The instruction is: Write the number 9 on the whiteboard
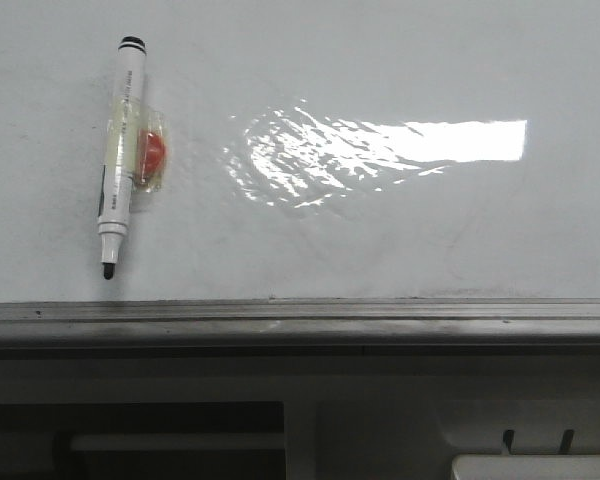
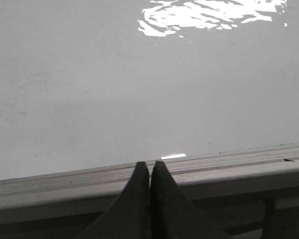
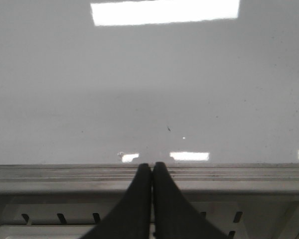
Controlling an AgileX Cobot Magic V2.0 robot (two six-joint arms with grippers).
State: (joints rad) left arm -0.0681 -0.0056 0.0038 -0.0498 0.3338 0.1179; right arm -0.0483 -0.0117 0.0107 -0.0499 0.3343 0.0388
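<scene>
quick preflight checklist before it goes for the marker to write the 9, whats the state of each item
1. Large glossy white whiteboard free of writing: ok, no strokes of a 9 visible yet.
2. White marker pen with black tip present: ok, it lies on the board's left part, tip toward the grey metal edge strip.
3. Cap off: ok, the black tip looks exposed.
4. Pen body clean: not ok, clear tape and an orange-red blob sit at its middle.
5. Left gripper ready to grasp: not ok, shut, at the edge strip.
6. Right gripper: shut, holding nothing.
</scene>
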